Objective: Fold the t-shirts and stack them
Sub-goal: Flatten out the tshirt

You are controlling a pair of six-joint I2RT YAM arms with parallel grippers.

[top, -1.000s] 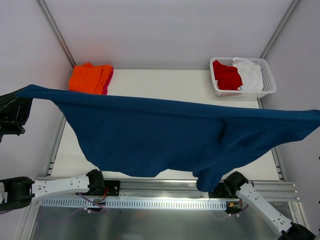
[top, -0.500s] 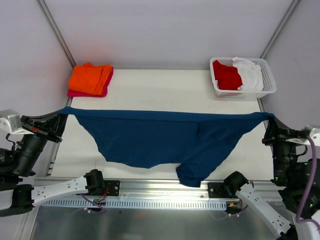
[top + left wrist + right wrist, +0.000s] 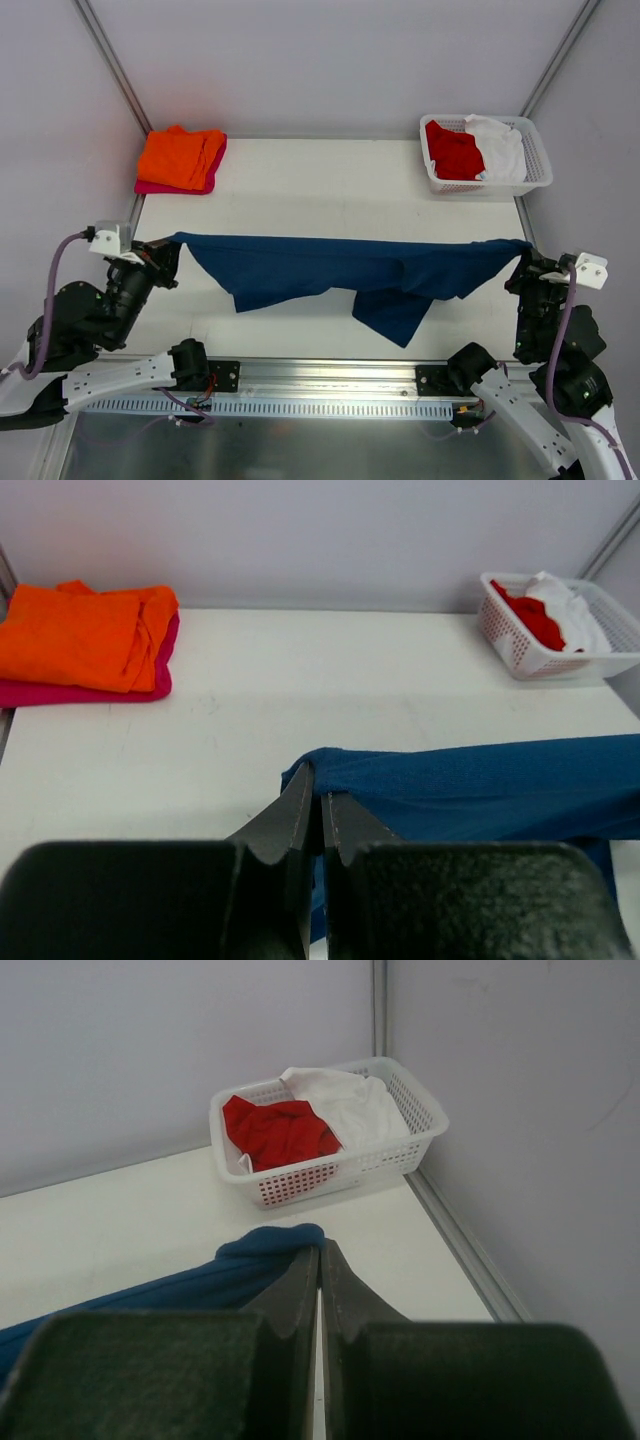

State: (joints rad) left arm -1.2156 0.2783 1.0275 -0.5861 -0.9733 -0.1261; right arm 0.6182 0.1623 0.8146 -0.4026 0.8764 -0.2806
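The navy blue t-shirt (image 3: 340,268) hangs stretched between my two grippers, low over the white table, its lower edge sagging toward the near side. My left gripper (image 3: 168,246) is shut on its left end, seen in the left wrist view (image 3: 318,790). My right gripper (image 3: 522,252) is shut on its right end, seen in the right wrist view (image 3: 320,1252). A folded orange t-shirt (image 3: 180,155) lies on a magenta-pink t-shirt (image 3: 165,186) at the far left corner. A red t-shirt (image 3: 452,150) and a white t-shirt (image 3: 500,145) lie crumpled in the basket.
The white lattice basket (image 3: 538,172) stands at the far right corner. Grey walls enclose the table on three sides. A metal rail (image 3: 330,375) with both arm bases runs along the near edge.
Both grippers have come down and inward with the navy shirt. It was spread wide and high a second ago; now it hangs narrower and lower over the table.
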